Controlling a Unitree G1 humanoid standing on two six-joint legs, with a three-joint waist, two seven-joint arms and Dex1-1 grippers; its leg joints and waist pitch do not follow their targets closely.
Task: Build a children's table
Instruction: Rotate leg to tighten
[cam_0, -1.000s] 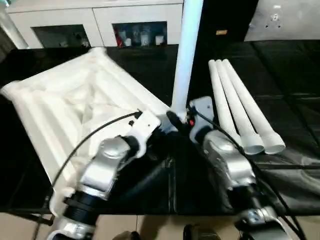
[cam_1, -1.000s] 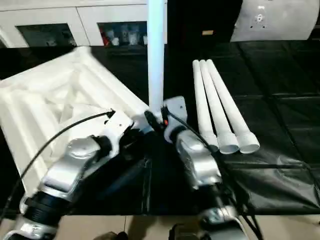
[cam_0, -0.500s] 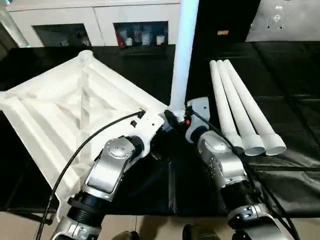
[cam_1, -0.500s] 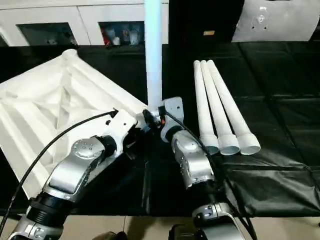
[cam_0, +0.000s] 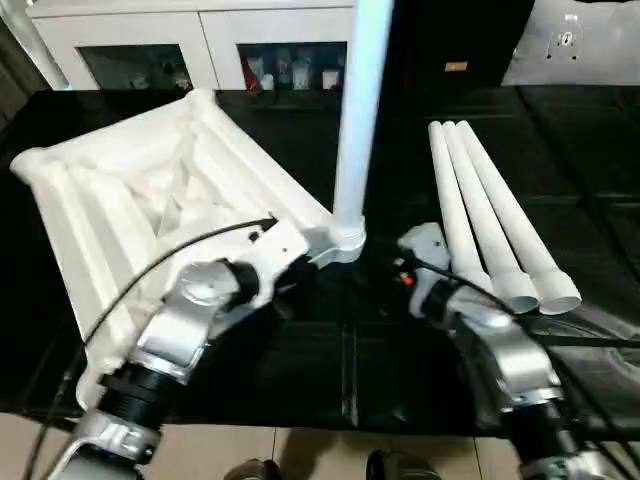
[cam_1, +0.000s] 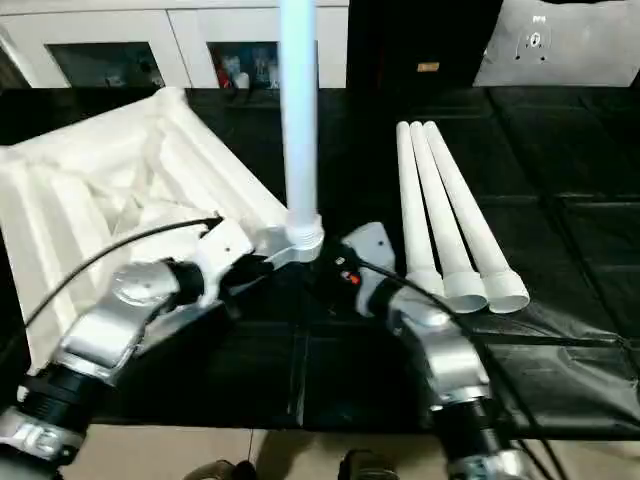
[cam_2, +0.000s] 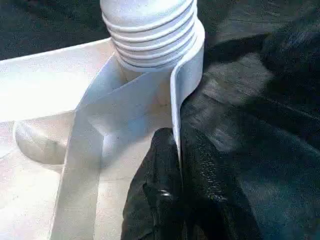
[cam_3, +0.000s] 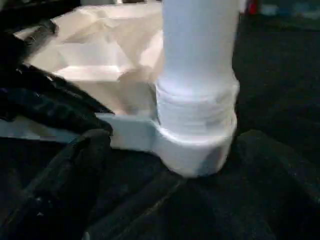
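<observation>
The white table top (cam_0: 150, 190) lies upside down at the left, ribs up. One white leg (cam_0: 355, 120) stands upright in its near right corner socket (cam_0: 345, 240). My left gripper (cam_0: 305, 262) is shut on the top's thin rim just beside that socket; in the left wrist view its black fingers (cam_2: 160, 170) pinch the rim (cam_2: 175, 100) below the leg's ribbed end. My right gripper (cam_0: 385, 270) hangs open a little to the right of the socket, touching nothing; the right wrist view looks at the leg (cam_3: 197, 75) between its two spread fingers. Three more legs (cam_0: 490, 220) lie side by side on the right.
Everything rests on a large black-covered work surface (cam_0: 560, 150), whose front edge (cam_0: 350, 425) runs just below my forearms. White cabinets with glass doors (cam_0: 200, 40) stand behind it. A grey panel (cam_0: 580, 40) is at the back right.
My right gripper has let go of the leg's base and drawn back to the right. The leg now stands alone in the socket. The left gripper keeps its hold on the rim.
</observation>
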